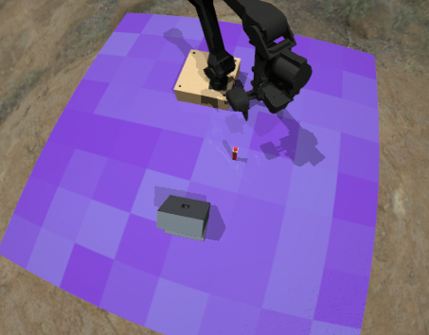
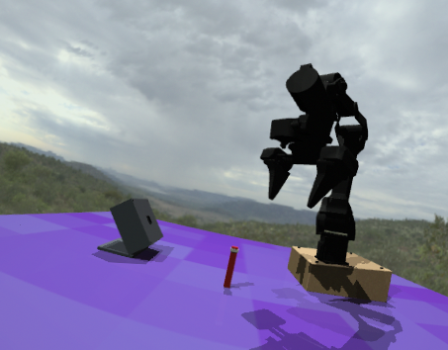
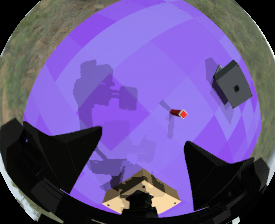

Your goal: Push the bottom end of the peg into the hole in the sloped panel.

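Note:
A slim red peg [image 1: 235,155] [image 2: 229,271] [image 3: 176,113] with a pale band near its top stands upright on the table. Its top looks square in the wrist view. The dark grey sloped panel [image 1: 172,204] [image 2: 132,228] [image 3: 229,80] has a small dark hole [image 1: 185,206] [image 2: 149,219] [image 3: 236,88] in its face, which looks squarish in the wrist view. My gripper [image 1: 261,115] [image 2: 291,203] [image 3: 144,139] is open and empty. It hangs well above the table, on the robot-base side of the peg. The peg's bottom end is on the table.
The tan base block [image 1: 189,73] [image 2: 338,279] [image 3: 160,204] carries the arm. The panel stands on the far side of the peg from the base. The purple checkered table [image 1: 218,284] [image 2: 64,302] [image 3: 163,30] shows the arm's shadow.

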`<state>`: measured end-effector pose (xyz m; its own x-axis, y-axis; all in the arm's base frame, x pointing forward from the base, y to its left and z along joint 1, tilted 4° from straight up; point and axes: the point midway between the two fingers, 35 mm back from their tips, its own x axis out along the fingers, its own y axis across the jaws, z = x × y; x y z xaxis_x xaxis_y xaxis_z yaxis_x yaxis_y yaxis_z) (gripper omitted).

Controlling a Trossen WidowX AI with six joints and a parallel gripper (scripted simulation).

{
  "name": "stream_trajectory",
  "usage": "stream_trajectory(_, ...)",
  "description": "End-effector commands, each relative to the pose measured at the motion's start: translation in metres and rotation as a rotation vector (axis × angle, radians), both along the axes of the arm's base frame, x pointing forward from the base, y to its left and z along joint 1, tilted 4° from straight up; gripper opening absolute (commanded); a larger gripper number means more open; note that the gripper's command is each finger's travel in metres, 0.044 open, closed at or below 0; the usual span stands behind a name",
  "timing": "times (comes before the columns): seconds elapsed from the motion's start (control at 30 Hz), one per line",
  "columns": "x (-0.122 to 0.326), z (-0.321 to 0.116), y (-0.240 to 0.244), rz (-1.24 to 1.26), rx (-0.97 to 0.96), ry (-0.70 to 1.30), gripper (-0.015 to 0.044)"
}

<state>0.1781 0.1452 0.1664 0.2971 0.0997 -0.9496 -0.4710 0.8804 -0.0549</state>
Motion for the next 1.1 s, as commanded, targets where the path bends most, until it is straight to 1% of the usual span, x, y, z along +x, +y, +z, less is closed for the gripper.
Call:
stream_trajectory(0.0, 0.012, -0.007, -0.003, -0.072, 0.007, 0.031, 0.044)
stream_trajectory(0.47, 0.047, -0.035, -0.02, -0.287, 0.016, 0.127, 0.044)
stream_trajectory(1.07, 0.081, -0.075, -0.055, -0.558, 0.044, 0.245, 0.044)
